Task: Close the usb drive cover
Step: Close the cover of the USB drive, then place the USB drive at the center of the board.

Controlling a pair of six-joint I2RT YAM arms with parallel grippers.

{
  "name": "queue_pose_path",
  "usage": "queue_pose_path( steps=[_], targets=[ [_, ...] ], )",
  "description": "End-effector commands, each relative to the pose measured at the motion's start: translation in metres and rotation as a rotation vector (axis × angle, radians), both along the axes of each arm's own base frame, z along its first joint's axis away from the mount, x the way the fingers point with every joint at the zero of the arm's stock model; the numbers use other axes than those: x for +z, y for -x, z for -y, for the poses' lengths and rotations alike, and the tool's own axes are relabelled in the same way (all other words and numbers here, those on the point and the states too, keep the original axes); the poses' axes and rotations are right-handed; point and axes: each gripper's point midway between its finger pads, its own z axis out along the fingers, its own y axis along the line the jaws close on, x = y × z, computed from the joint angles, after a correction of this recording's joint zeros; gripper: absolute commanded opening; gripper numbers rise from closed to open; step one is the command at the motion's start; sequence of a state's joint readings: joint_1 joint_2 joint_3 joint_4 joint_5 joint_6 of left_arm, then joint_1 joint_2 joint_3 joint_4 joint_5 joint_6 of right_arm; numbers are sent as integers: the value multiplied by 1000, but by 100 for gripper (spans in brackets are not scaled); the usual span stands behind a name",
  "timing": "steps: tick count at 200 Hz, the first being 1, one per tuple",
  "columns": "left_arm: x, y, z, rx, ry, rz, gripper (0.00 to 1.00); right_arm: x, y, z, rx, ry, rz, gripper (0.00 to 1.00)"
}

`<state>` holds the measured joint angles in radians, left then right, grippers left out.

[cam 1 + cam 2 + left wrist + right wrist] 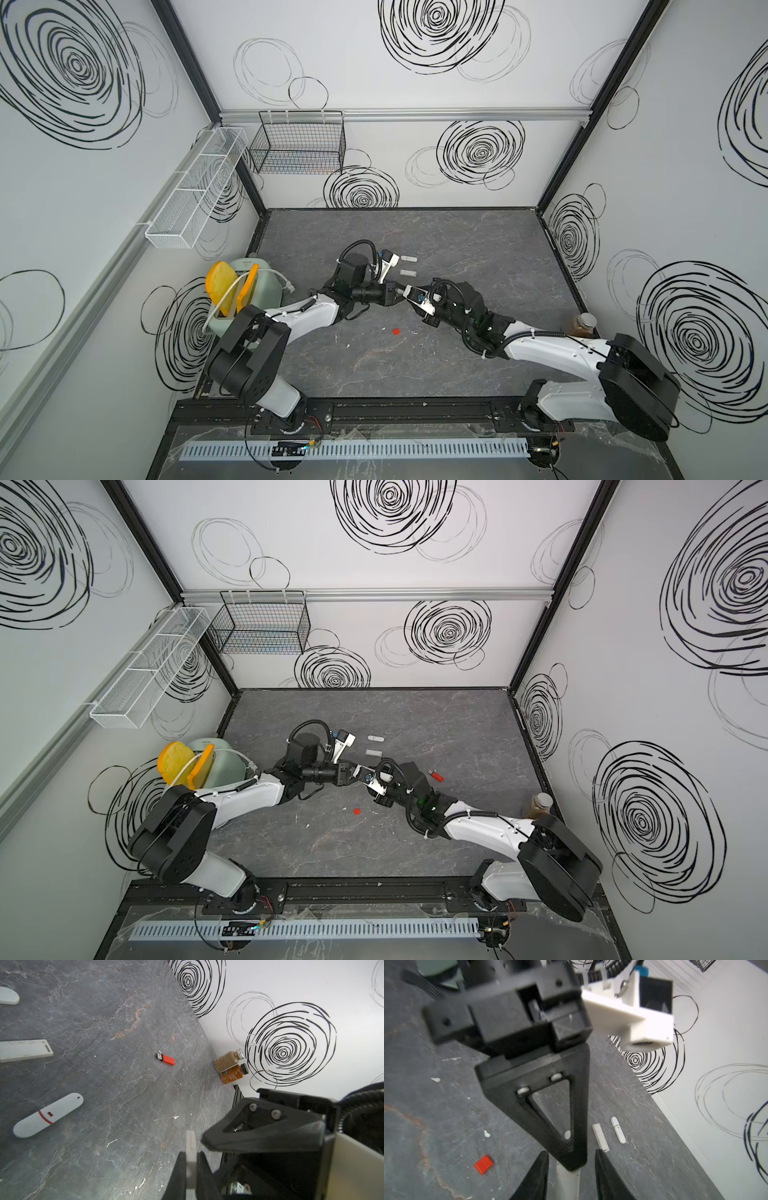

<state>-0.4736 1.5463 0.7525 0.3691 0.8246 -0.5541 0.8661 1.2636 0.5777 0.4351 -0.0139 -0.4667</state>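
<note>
Closest to my base, at about 6 o'clock from where my claws meet, a small red cap (396, 331) lies alone on the grey table (457, 365). At 4 o'clock, by the right wall, two jars stand side by side: a pale jar (228, 1059) of sandy grains and an orange jar (233, 1074) of rusty powder.

Mid-table my claws meet tip to tip. My left claw (190, 1155) is clamped tight on a white usb stick (190, 1142), gripping its flat faces. The stick's long axis runs straight out of that claw toward 3 o'clock, and its free end reaches between the fingers of my right claw (570, 1152). Those fingers stand partly apart, one on each side with a gap on both, holding nothing. Whether the cover is fully seated I cannot tell.

At 3 o'clock a red usb stick (436, 776) lies with its bare metal plug pointing about 10 o'clock, well apart from the cap. At 9 o'clock a green bin (266, 291) holds a yellow slab (219, 286) and an orange slab (248, 284) on edge.

Just past my claws, at 12 o'clock, lie a flat white stick (408, 273) and a round-ended white stick (409, 259), near each other but apart. Farthest off, a black wire basket (299, 145) hangs on the back wall at 11 o'clock and a white mesh rack (195, 187) on the left wall at 10 o'clock. I cannot make out what is in them.
</note>
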Motion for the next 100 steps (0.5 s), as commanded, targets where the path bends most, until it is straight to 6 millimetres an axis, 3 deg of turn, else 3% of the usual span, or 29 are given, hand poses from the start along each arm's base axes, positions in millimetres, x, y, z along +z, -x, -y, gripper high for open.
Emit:
queue_pose_path(
  steps=[1, 24, 71, 100],
  targets=[
    [-2, -10, -13, 63, 7, -11, 0, 27, 8, 11, 9, -92, 31, 45],
    [-4, -19, -26, 134, 9, -9, 0, 22, 12, 41, -53, -90, 2, 52],
    [-19, -20, -29, 214, -11, -48, 0, 39, 10, 97, -198, -100, 16, 74],
    [-33, -21, -33, 291, -34, -85, 0, 22, 10, 125, -284, -36, -28, 82]
  ],
)
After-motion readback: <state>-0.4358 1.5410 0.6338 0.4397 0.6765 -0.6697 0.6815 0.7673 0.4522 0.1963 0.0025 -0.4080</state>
